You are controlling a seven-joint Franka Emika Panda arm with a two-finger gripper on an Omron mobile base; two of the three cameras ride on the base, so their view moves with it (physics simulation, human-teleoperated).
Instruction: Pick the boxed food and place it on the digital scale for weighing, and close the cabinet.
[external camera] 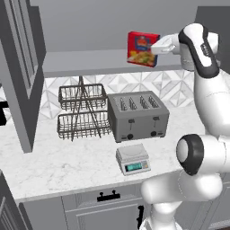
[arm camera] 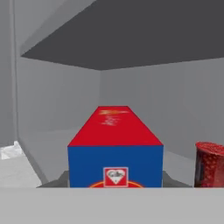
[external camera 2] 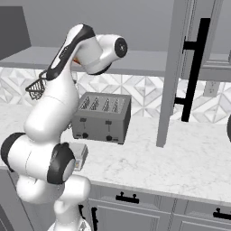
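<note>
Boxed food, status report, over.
Gripper shut on boxed food, upright on cabinet shelf. Digital scale bare. Cabinet door open.

Glossy white rounded arm point(external camera: 211, 96) with dark joint bands.

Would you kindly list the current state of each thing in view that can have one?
Flat red cardboard food box: upright on the cabinet shelf, gripped.
Gripper: shut on the box.
Large grey wall cabinet: doors open.
Small white-grey square digital scale: on the counter, platform bare.
Grey four-slot toaster: slots unfilled.
Dark wire two-tier rack: baskets unfilled.
Small red can: upright on the shelf beside the box.
</note>
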